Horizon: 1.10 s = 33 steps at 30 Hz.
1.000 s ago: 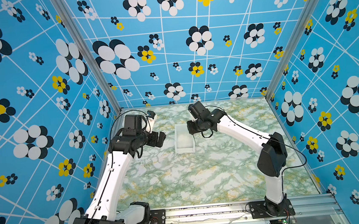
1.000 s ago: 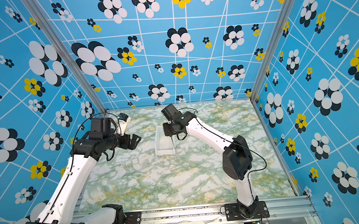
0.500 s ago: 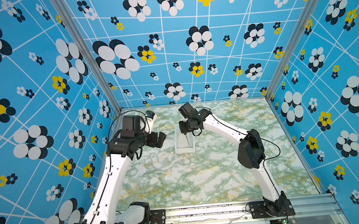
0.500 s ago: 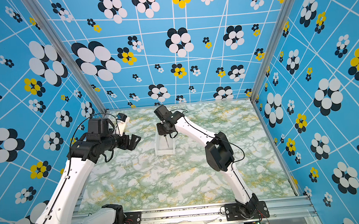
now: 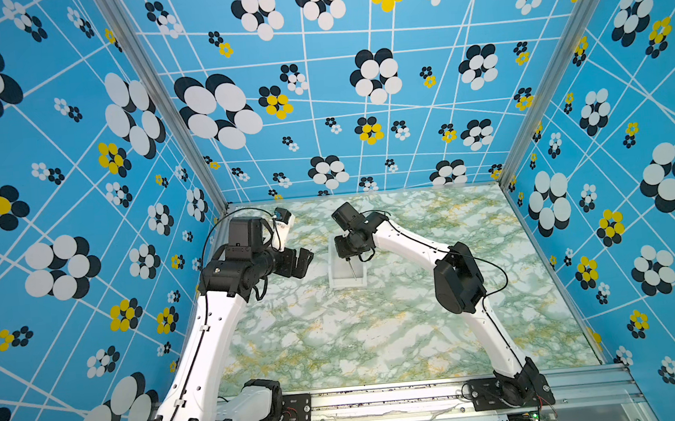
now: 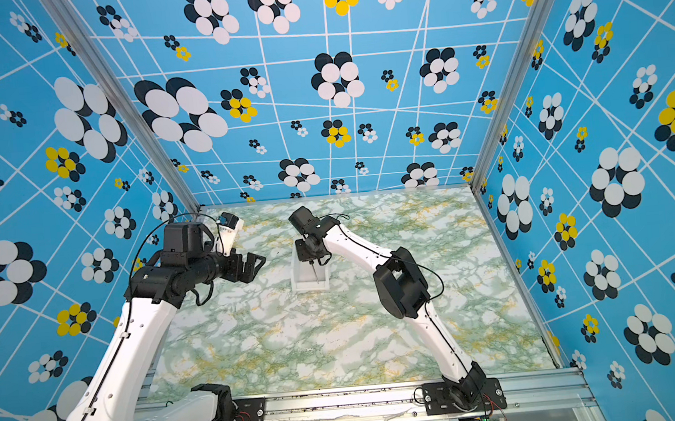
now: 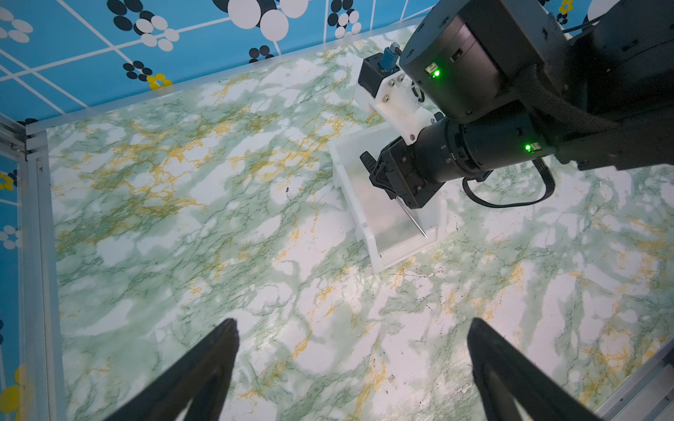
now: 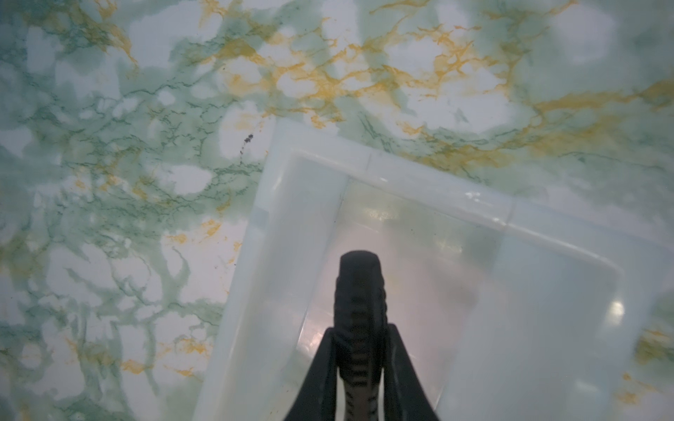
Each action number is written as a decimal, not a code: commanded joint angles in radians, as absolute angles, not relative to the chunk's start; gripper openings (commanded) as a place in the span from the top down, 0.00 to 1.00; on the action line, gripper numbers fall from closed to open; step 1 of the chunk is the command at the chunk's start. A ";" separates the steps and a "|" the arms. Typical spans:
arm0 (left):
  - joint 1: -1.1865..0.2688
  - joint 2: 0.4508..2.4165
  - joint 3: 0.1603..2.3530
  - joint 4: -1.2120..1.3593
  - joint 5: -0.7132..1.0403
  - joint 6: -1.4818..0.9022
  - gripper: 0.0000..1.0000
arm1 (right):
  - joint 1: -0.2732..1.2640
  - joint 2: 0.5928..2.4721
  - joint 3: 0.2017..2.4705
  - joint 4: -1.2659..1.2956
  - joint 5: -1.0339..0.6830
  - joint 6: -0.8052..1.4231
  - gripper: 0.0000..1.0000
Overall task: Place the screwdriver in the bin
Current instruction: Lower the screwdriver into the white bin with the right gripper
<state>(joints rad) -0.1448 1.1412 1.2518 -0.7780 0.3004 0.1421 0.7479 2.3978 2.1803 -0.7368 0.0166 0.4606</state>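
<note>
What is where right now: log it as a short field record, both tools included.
right tool: shut on the screwdriver by its black handle, above the bin
screwdriver: slanted, shaft pointing down inside the bin; whether the tip touches the floor is unclear
bin: white, open-topped, on the marbled table
left tool: open, empty, hovering left of the bin in both top views, apart from it
task state: screwdriver not yet released

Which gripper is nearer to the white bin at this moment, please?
Right. The right gripper hangs directly over the bin, shut on the screwdriver; the left gripper stands open off to the bin's left, clear of it.
</note>
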 commanded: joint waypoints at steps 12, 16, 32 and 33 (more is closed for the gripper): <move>-0.138 1.137 1.241 -0.755 0.324 0.129 0.01 | 0.749 2.484 2.248 -0.688 0.044 0.485 0.89; -0.138 1.138 1.242 -0.756 0.326 0.126 0.01 | 0.750 2.512 2.288 -0.701 0.040 0.486 0.89; -0.137 1.145 1.242 -0.757 0.327 0.124 0.01 | 0.749 2.556 2.336 -0.724 0.043 0.486 0.80; -0.137 1.146 1.240 -0.757 0.327 0.123 0.01 | 0.750 2.557 2.338 -0.725 0.044 0.487 0.79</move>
<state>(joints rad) -0.1448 1.1423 1.2480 -0.7700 0.3077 0.1387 0.7479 2.5324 2.3054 -0.7002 0.0242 0.4801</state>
